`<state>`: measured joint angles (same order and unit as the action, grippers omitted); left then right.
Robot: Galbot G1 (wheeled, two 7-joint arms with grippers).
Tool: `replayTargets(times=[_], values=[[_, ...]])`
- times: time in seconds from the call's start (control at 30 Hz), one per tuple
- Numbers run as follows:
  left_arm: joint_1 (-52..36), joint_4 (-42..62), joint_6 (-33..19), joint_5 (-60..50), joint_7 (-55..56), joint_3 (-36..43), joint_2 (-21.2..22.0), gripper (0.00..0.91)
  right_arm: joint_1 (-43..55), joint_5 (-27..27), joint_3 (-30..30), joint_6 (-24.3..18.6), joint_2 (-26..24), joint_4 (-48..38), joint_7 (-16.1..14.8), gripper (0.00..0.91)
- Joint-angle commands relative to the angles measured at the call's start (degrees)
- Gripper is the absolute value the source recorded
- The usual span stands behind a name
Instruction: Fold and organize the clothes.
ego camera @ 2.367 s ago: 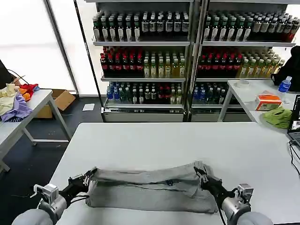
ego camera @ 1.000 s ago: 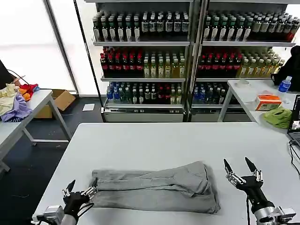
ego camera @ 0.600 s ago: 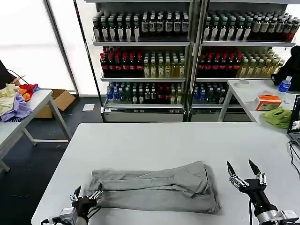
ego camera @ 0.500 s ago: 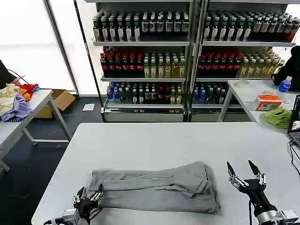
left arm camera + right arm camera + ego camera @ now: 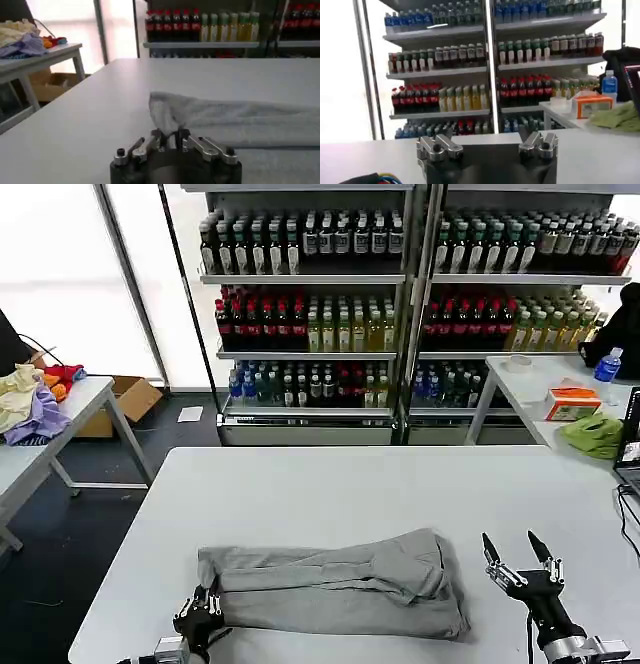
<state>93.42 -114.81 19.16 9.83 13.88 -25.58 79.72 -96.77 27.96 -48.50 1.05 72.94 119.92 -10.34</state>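
Right hand let go; left hand (image 5: 201, 610) now pinches the shirt's (image 5: 335, 584) corner.

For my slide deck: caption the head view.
Left gripper pinches the folded grey shirt; open right gripper hovers beside it.

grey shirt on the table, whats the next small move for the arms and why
Probably drag the grey shirt to the left with the left gripper, and keep the right one clear. It stands open, off the cloth's right end, while the left gripper sits at the near left corner, its fingers closed on the edge in the left wrist view. A pull on that edge would help straighten the cloth.
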Motion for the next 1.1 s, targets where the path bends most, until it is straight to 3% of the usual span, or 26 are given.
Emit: replayTargets(times=[0.03, 0.23, 0.4, 0.57, 0.77, 0.93, 1.1], values=[[0.0, 2.3, -1.3, -3.6, -1.3, 0.8, 0.5, 0.020, -0.5, 0.8, 0.8, -0.1, 0.0, -0.2, 0.6, 0.907], [0.2, -1.7, -2.6, -2.4, -1.9, -3.6, -1.7, 0.020, -0.3, 0.8, 1.6, 0.5, 0.2, 0.2, 1.0, 0.907], [1.0, -6.4, -2.6, 2.5, -4.2, -15.5, -5.3, 0.020, -0.2, 0.8, 1.7, 0.7, 0.2, 0.8, 1.1, 0.907], [1.2, -1.7, -2.4, 10.0, -6.7, -28.5, -11.7, 0.020, 0.0, 0.6, 3.9, 0.7, 0.7, 2.0, 1.5, 0.907], [0.0, 3.2, -1.1, 17.9, -9.2, -38.7, -18.6, 0.030, -0.1, 0.7, 4.3, 0.1, 0.5, 1.9, 1.5, 0.907], [0.7, 4.6, 1.8, 26.4, -9.6, -42.3, -23.7, 0.030, -0.8, 3.7, 3.6, 2.5, -0.4, 3.5, 1.9, 0.907], [0.3, 1.8, 3.8, 30.2, -9.6, -42.2, -25.1, 0.030, -1.5, 5.4, 4.0, 4.6, -0.1, 5.4, 2.5, 0.907]])
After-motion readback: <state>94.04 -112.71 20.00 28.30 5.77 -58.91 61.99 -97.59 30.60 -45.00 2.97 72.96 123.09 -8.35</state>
